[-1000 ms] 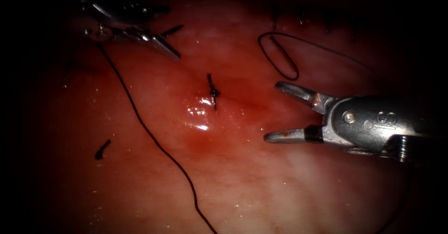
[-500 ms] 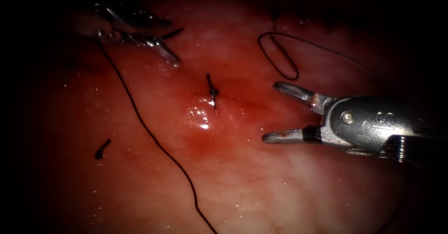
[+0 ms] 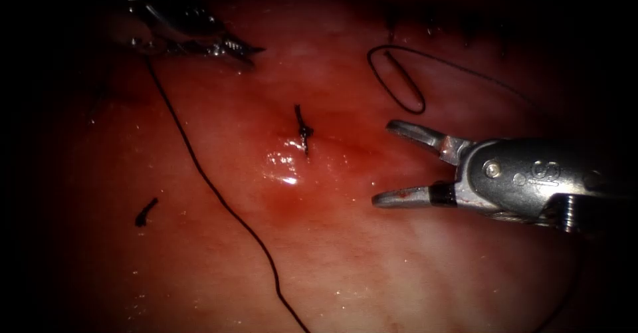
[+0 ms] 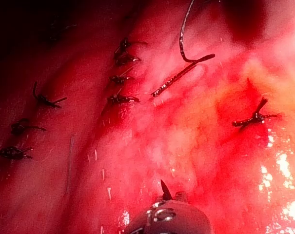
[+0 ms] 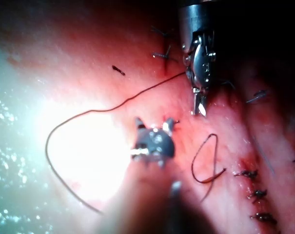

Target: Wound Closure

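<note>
Around the knotted stitch [image 3: 303,131] at the centre of the endoscope view: wet, glistening red fluid [image 3: 284,173] just below it toward 7 o'clock. A short cut end of thread [image 3: 145,212] out at 8 o'clock. A row of stitches [image 4: 121,73] far off at 12 to 1 o'clock, in shadow.

At 3 to 4 o'clock, right claw [image 3: 382,164] spread wide, pinching nothing, above the tissue [image 3: 399,266] right of the stitch. Open, bare, pale surface below it toward 5 and 6 o'clock.

At 10 to 11 o'clock, left claw [image 3: 249,50] pressed together at the tip. Meets the long thread [image 3: 212,190] near its wrist; cannot tell whether pinched. Thin dark line from there, left of the stitch, down to 6 o'clock.

At 1 o'clock, a thin loop with a thicker dark stretch inside, apparently doubled thread [image 3: 404,79]. Lies flat on the surface, not in the tissue, in neither claw.
</note>
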### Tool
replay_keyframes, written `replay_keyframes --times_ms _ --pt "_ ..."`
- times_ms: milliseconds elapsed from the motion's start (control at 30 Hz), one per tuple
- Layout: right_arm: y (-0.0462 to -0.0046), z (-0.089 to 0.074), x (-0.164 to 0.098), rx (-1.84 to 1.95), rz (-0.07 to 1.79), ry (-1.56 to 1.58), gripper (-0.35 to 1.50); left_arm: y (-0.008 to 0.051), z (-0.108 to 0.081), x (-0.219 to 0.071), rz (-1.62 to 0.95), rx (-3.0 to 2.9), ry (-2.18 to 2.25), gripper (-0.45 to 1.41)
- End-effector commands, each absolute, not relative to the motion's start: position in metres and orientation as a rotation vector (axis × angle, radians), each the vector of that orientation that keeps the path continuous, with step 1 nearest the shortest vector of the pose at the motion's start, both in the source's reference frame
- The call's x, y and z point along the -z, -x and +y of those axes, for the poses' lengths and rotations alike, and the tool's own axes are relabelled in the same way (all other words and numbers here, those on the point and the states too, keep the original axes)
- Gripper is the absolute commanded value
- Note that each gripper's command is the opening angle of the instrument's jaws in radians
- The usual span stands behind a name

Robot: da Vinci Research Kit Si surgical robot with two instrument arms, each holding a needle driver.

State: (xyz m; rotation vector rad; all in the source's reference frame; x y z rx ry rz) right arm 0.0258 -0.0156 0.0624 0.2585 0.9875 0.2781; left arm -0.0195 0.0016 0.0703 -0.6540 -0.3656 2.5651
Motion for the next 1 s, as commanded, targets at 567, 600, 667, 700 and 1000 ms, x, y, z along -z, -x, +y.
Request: replay_keyframes --times_ms 567,600,667,700,1000 --pt "-0.0246 -0.015 -0.064 -0.513 1.023 -0.387 0.53 0.0282 -0.003 -0.055 0.096 -2.554 1.654 -0.45" --pt "-0.0246 -0.015 -0.064 -0.513 1.023 -0.387 0.53 0.0282 -0.003 -0.055 0.096 -2.554 1.654 -0.45" --pt "-0.0243 -0.015 -0.064 -0.573 1.034 -0.419 0.56 0.0290 -0.004 -0.054 0.131 -2.552 1.750 -0.45" --pt "-0.0242 -0.015 -0.064 -0.634 1.033 -0.462 0.56 0.0292 -0.004 -0.053 0.132 -2.545 1.786 -0.45" --pt "-0.0243 -0.015 -0.064 -0.872 1.138 -0.769 0.51 0.0308 -0.010 -0.053 0.174 -2.586 2.092 -0.45"
